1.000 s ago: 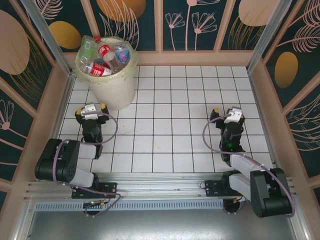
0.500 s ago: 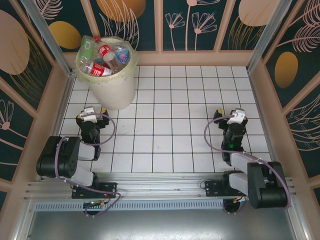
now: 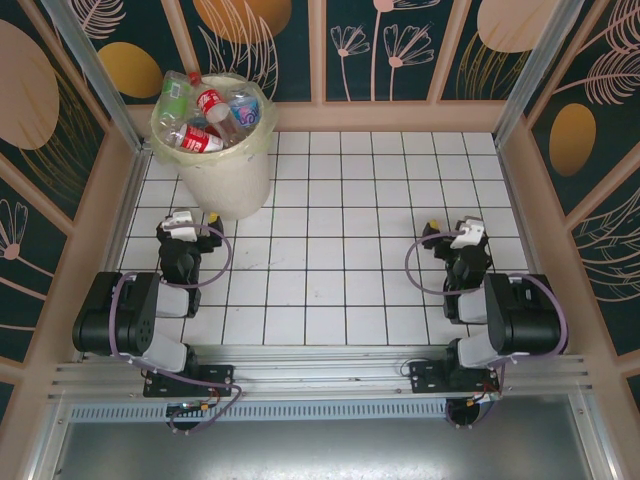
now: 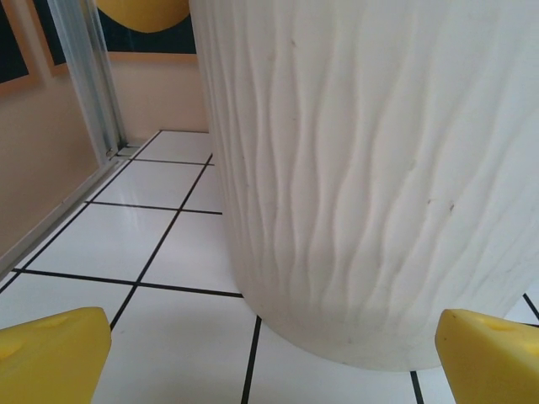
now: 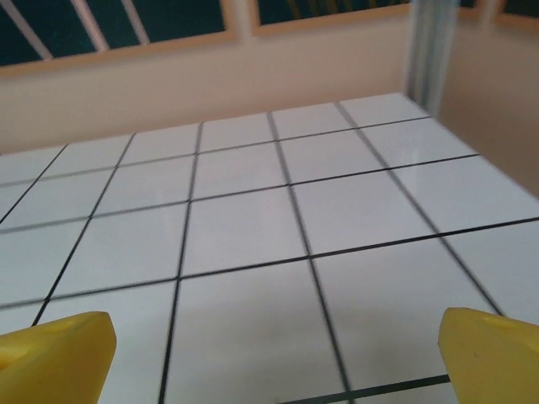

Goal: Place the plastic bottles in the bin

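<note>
The left gripper (image 3: 188,219) is set wide open. In the left wrist view (image 4: 269,362) its yellow fingertips (image 4: 50,353) are seen at the two lower corners, spread well apart. Between them stands the ribbed wall of the large round cream-white bin (image 4: 362,168), close in front, and it cannot be told whether it is touched. From above, this gripper is seen low over the table just beside the near side of the bin (image 3: 225,185), with the left arm folded back toward its base.

The right gripper (image 3: 455,229) is likewise held wide open. In the right wrist view (image 5: 269,353) its yellow fingertips (image 5: 488,353) are parted at the lower corners, and bare tile is seen between them. It is placed low over the right half of the white tiled table (image 3: 340,230), well apart from the bin.

The bin is lined with a translucent pale yellow bag and stands upright in the far left corner of the table. The small plastic bottles (image 3: 210,112) are piled inside it up to and above the rim. Red, green and blue labels can be made out among them.
</note>
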Motion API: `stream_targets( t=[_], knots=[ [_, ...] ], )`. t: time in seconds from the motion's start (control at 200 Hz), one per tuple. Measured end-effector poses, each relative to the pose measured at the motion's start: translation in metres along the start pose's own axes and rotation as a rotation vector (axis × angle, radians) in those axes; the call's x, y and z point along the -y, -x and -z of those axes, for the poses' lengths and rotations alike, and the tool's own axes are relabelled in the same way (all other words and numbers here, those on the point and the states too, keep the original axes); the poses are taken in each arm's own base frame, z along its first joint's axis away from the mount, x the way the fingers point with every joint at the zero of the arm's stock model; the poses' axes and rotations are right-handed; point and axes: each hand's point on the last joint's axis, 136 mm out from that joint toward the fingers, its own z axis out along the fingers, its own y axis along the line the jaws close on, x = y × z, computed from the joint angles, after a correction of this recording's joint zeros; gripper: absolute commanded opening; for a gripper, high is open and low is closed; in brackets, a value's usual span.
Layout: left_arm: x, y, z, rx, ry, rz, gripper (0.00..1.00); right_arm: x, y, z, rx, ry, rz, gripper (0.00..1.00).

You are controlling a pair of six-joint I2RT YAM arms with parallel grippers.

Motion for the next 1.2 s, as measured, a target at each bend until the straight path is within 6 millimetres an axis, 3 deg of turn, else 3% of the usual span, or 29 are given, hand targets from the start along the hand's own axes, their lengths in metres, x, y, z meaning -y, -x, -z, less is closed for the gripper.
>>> stream_targets(
  t=[0.105,0.255,1.201],
  knots=[
    [0.001,0.000,0.000,0.001,-0.005,-0.002,0.99,-0.007,-0.007,-0.010,-0.036,0.044,0.007,0.99],
    [0.001,0.000,0.000,0.000,-0.005,-0.002,0.99,-0.002,0.011,-0.023,0.000,0.033,-0.002,0.99],
    [-0.002,0.000,0.000,0.001,0.011,-0.002,0.98,-0.007,0.005,-0.020,-0.015,0.066,-0.002,0.99]
  ],
)
